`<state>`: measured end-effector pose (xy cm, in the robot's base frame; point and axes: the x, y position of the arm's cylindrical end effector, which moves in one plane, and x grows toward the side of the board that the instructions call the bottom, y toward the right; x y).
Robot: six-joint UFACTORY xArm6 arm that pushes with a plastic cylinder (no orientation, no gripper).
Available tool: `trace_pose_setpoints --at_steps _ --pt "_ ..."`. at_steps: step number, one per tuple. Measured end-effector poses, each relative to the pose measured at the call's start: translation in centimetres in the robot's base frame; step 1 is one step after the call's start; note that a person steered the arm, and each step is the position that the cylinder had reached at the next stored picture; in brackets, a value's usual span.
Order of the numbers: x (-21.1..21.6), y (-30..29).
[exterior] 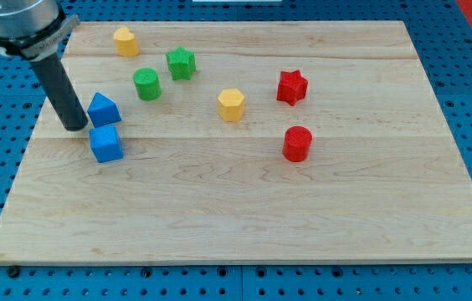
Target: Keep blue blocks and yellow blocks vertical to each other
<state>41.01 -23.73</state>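
Two blue blocks lie at the view's left: a blue wedge-like block (103, 109) and a blue cube (106, 144) just below it, nearly touching. A yellow block (125, 41) sits near the top left of the board. A yellow hexagonal block (231, 104) sits near the middle. My tip (75, 127) rests on the board just left of the blue wedge-like block, close to it, and up-left of the blue cube.
A green cylinder (146, 84) and a green star block (181, 63) lie between the yellow blocks. A red star block (291, 87) and a red cylinder (297, 144) lie right of centre. The wooden board (244, 217) rests on a blue perforated table.
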Motion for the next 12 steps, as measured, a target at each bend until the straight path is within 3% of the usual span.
trace_pose_setpoints --at_steps 1,2,3,4,6,9,10,11,12 --pt "-4.4 0.2" --pt "-4.0 5.4" --pt "0.8 5.6" --pt "0.9 9.2" --pt "1.0 23.1" --pt "-12.9 23.0" --pt "-15.2 23.0" --pt "-16.1 18.5" --pt "-18.0 22.4"
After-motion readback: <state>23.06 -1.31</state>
